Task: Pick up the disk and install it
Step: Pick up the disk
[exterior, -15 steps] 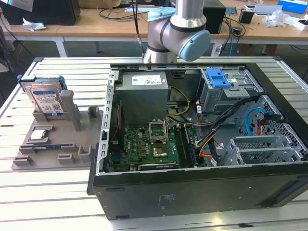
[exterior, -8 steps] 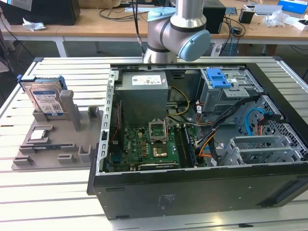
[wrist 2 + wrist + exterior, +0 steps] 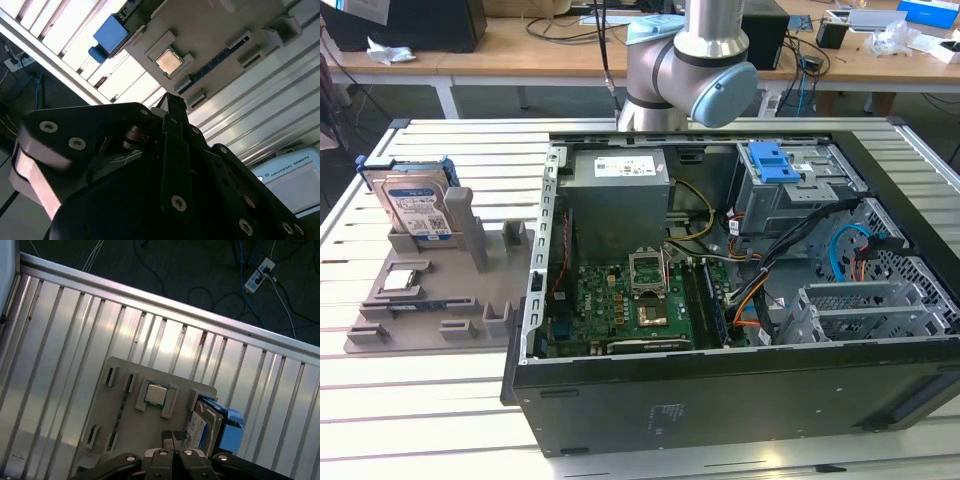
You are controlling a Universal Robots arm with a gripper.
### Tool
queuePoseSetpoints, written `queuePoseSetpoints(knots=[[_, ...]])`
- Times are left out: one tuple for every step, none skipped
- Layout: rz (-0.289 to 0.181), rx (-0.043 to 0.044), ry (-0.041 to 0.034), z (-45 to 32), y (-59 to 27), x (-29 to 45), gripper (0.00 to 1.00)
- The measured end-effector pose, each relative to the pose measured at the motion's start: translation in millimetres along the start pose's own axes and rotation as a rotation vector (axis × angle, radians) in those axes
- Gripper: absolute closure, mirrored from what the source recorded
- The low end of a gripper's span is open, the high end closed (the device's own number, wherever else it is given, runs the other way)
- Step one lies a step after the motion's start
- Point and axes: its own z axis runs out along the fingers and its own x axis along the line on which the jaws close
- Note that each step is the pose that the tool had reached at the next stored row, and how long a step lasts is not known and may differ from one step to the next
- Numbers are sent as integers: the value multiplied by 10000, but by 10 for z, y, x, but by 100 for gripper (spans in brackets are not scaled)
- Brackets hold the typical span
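- The disk (image 3: 416, 205) stood on edge in the grey holder (image 3: 440, 300), at the exterior view's left of the computer case (image 3: 720, 390), probably for easy pinching.
- My fingers (image 3: 168, 441) hung over the holder, pressed together and holding nothing.

The black gripper (image 3: 172, 104) looked big and dark, close to the camera, with its tip near the middle of the frame. Past the tip lay a grey tray (image 3: 215, 30) with a small square chip (image 3: 169, 62) in it. The disk (image 3: 111, 34) showed its blue edge at the tray's end. The tray lay on a table (image 3: 270, 105) of shiny slats. A white box (image 3: 292, 182) stood at the frame's edge.
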Motion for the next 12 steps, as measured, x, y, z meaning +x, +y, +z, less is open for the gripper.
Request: queuePoseSetpoints(knots=[[389, 7, -15, -1, 0, 0, 89], [570, 11, -23, 0, 0, 0, 89], [707, 14, -28, 0, 0, 0, 89], [930, 19, -37, 0, 0, 0, 89], [1277, 26, -52, 0, 0, 0, 89], [1480, 31, -60, 0, 0, 0, 89], [1614, 33, -66, 0, 0, 0, 89], [1983, 42, -82, 0, 0, 0, 89], [2268, 48, -94, 0, 0, 0, 89], [2576, 54, -108, 0, 0, 0, 89], [2776, 59, -116, 1, 0, 0, 89], [2926, 62, -122, 1, 0, 0, 89]])
